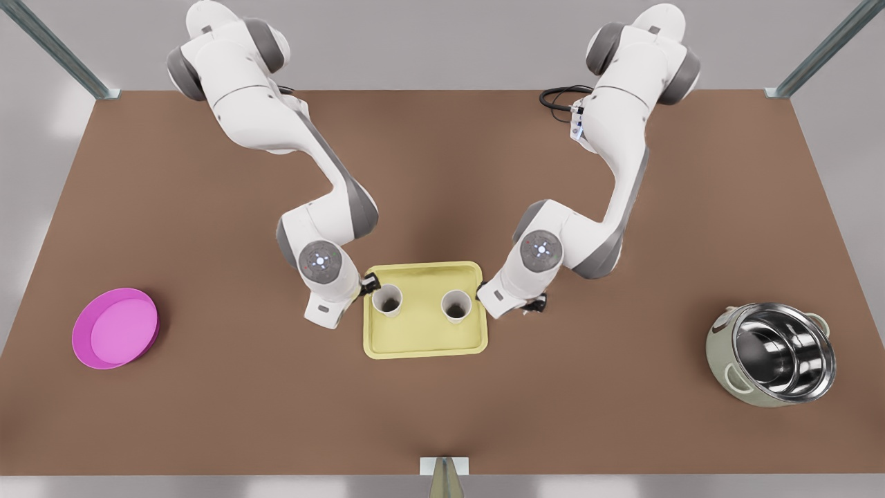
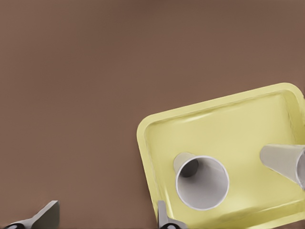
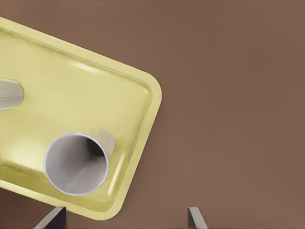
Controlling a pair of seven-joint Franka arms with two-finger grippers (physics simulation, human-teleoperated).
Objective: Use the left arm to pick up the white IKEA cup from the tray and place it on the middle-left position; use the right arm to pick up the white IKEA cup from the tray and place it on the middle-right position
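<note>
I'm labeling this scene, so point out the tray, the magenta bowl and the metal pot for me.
tray (image 1: 425,344), front view, on the bare floor near its front rim.
magenta bowl (image 1: 116,328), front view, on its inner bottom.
metal pot (image 1: 781,353), front view, on its shiny inner wall.

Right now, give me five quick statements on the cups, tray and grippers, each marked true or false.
1. Both cups, one and the other, stand upright on the tray. True.
2. The left gripper is shut on a cup. False: its fingers are spread, and the nearer cup stands free beside it.
3. The pink bowl sits on the tray. False: it is on the table, far off at the front view's left.
4. The right gripper is open, close to the tray's edge. True.
5. The metal pot holds a cup. False: no cup is in it.
</note>
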